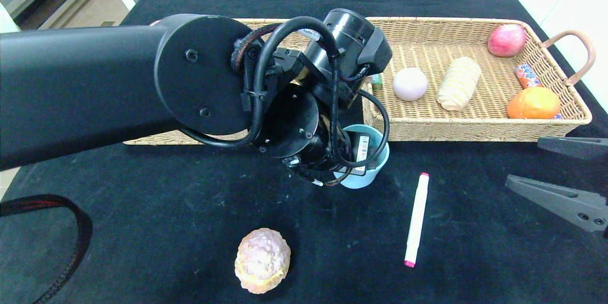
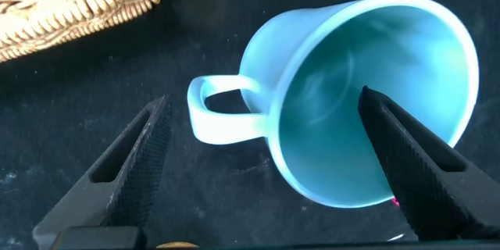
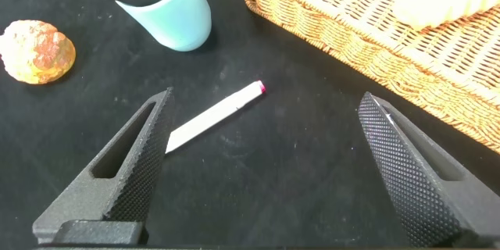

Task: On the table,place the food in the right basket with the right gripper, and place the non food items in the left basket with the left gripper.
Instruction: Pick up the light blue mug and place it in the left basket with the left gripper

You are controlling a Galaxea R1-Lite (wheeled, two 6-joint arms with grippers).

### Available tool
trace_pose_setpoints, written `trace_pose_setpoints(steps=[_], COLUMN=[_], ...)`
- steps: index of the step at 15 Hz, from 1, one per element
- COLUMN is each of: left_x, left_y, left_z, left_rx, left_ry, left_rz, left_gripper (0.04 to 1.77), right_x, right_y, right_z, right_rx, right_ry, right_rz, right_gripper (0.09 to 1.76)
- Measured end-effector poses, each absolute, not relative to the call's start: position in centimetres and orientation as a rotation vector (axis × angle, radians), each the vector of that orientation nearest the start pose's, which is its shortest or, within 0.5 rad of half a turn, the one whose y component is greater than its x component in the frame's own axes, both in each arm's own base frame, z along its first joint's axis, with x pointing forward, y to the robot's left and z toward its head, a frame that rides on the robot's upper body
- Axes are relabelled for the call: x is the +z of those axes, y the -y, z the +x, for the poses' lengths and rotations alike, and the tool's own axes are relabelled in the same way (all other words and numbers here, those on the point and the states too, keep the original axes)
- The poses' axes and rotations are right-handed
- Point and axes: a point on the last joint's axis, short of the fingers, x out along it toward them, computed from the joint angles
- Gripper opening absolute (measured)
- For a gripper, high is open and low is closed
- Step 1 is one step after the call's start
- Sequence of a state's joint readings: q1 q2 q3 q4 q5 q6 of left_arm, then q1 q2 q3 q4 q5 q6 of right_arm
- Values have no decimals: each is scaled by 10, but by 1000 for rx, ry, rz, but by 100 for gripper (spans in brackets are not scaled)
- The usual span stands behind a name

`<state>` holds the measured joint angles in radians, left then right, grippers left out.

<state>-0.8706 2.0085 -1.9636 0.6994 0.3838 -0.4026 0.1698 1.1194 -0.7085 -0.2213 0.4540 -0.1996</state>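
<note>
A light blue cup (image 1: 363, 161) stands on the black table in front of the baskets. My left gripper (image 2: 264, 98) is open around it: one finger lies over the cup's mouth (image 2: 375, 101), the other stands outside, past the handle (image 2: 223, 113). A white marker with pink ends (image 1: 417, 218) lies right of the cup. A round crusty pastry (image 1: 262, 260) lies near the front edge. My right gripper (image 1: 560, 171) is open and empty at the right edge, hovering over the table near the marker (image 3: 215, 115).
The right wicker basket (image 1: 475, 123) holds a pink fruit (image 1: 506, 40), a white ball (image 1: 410, 84), a bread roll (image 1: 459, 83), an orange (image 1: 533, 103) and a candy packet (image 1: 527, 76). The left basket (image 1: 156, 140) is mostly hidden behind my left arm.
</note>
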Motion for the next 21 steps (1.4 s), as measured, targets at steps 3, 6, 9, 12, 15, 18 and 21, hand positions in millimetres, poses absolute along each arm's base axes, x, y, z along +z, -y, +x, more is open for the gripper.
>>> trace_pose_setpoints(steps=[3,6,9,12,15,18,21], left_x=[270,270,270,270,270,270,270], left_y=[284,284,284,283,282,283,284], left_z=[250,249,248,247,247,246,246], left_rx=[-329,-330,-332,-329,-329,-330,-332], left_ry=[-689,-692,-694,-704,-704,-705,-703], left_rz=[64,69,72,78,78,80,79], left_gripper=[116,82,16,16,16,16,16], right_x=[250,250,250,249,249,250,250], right_y=[-36,-36,-37,-37,-37,-37,-37], right_z=[154,154,155,155,155,155,155], right_rx=[640,639,639,640,639,639,638], right_ry=[-129,-131,-132,-134,-134,-132,-132], right_rz=[-166,-166,-166,-165,-165,-166,-166], right_gripper=[171,171,171,171,171,171,171])
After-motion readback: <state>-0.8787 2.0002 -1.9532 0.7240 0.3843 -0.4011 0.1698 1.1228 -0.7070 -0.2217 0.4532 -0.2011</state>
